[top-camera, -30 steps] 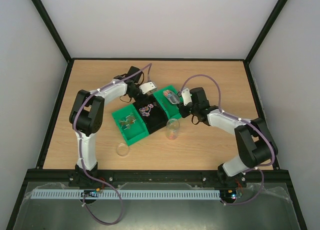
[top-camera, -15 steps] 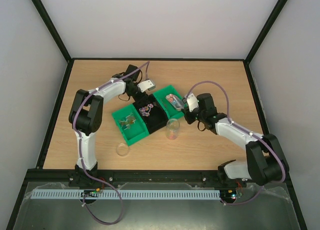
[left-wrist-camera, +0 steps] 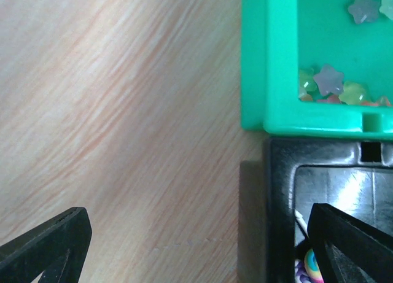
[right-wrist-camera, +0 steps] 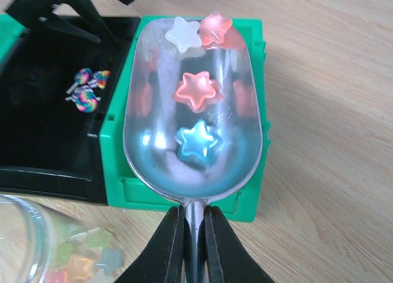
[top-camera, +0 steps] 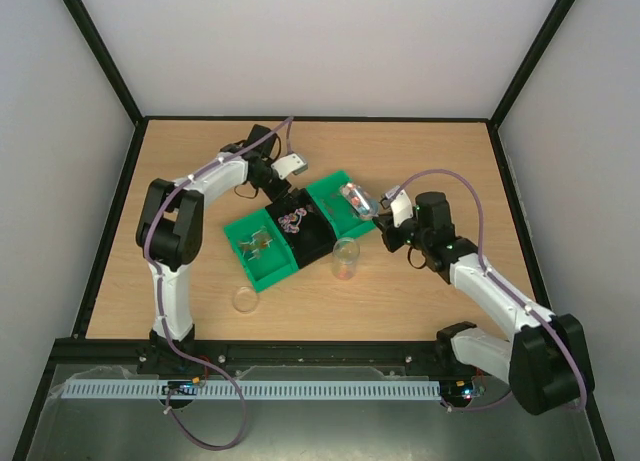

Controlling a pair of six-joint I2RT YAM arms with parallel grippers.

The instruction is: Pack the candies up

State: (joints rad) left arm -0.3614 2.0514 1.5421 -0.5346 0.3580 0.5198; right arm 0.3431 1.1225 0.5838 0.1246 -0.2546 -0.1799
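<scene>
The right gripper is clamped on the thin handle of a metal scoop, with both fingers pressed tight against it. The scoop's bowl hangs over the green bin that stands against the right side of the black bin. Four star-shaped candies lie in the bowl: a blue one nearest the handle, a red one in the middle, and a white one and a pink one side by side at the tip. More candies lie inside that green bin, at its end beside the black bin.

A clear jar stands upright on the table, just beside the near right corner of the black bin, its mouth uncovered and a few candies at its bottom.

The left gripper is spread wide and grips nothing. It hovers at the far end of the black bin, one of its fingers over bare table and the other over the black bin's rim.

A few striped lollipops lie inside the black bin. A second green bin touches the black bin's left side; the small things in it are too small to tell. A round clear lid lies flat on the table, nearer the arm bases than the black bin and off to its left, well apart from it
</scene>
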